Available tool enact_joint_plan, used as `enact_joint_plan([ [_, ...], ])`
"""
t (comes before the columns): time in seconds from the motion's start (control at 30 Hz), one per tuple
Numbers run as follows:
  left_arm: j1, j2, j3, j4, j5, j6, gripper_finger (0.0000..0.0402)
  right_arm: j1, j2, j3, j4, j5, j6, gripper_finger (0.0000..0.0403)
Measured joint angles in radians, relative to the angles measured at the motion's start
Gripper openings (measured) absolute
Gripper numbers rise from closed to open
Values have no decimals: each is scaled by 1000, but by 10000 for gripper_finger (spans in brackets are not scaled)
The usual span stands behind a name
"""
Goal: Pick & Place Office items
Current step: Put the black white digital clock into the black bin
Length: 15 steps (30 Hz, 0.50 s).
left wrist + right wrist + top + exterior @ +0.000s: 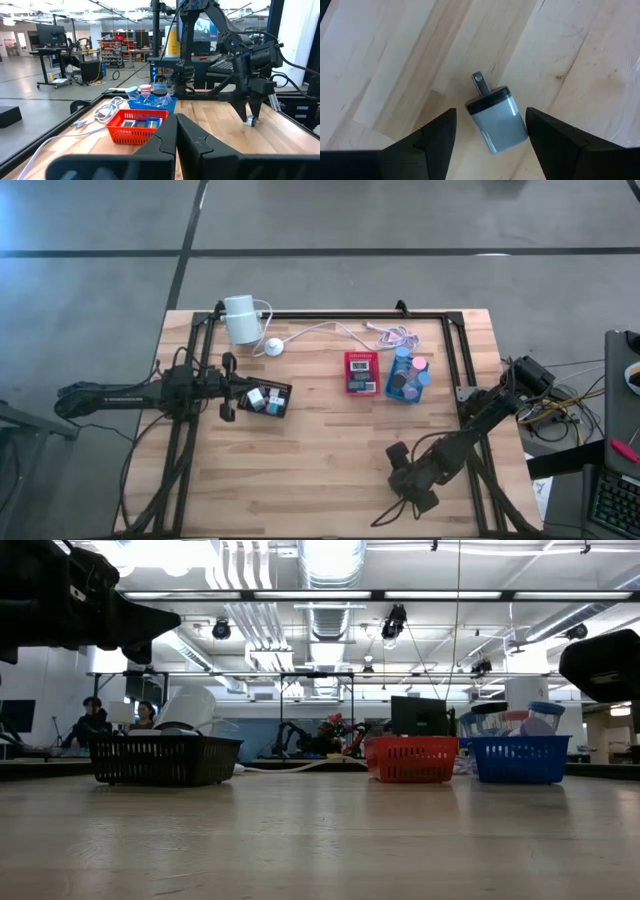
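Right tool point(490, 130) open, charger plug point(496, 120) between fingers

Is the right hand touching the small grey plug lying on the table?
Apart. The right wrist view shows bare wood on both sides between the right hand and the grey plug.

No legible text, label, brand, number or sign found in any view. Pale lettering runs along the left arm point(110, 393) in the high view; it cannot be read. The screen point(204, 26) behind the desk in the left wrist view shows content too indistinct to make out. The small grey item point(496, 119) carries no marking.
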Motion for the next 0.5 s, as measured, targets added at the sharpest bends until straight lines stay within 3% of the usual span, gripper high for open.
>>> enact_joint_plan([
  [0.23, 0, 0, 0, 1, 0, -3, 10, 0, 0, -1, 7, -2, 4, 220],
  [0.5, 0, 0, 1, 2, -4, -2, 10, -18, 0, -2, 10, -2, 87, 122],
])
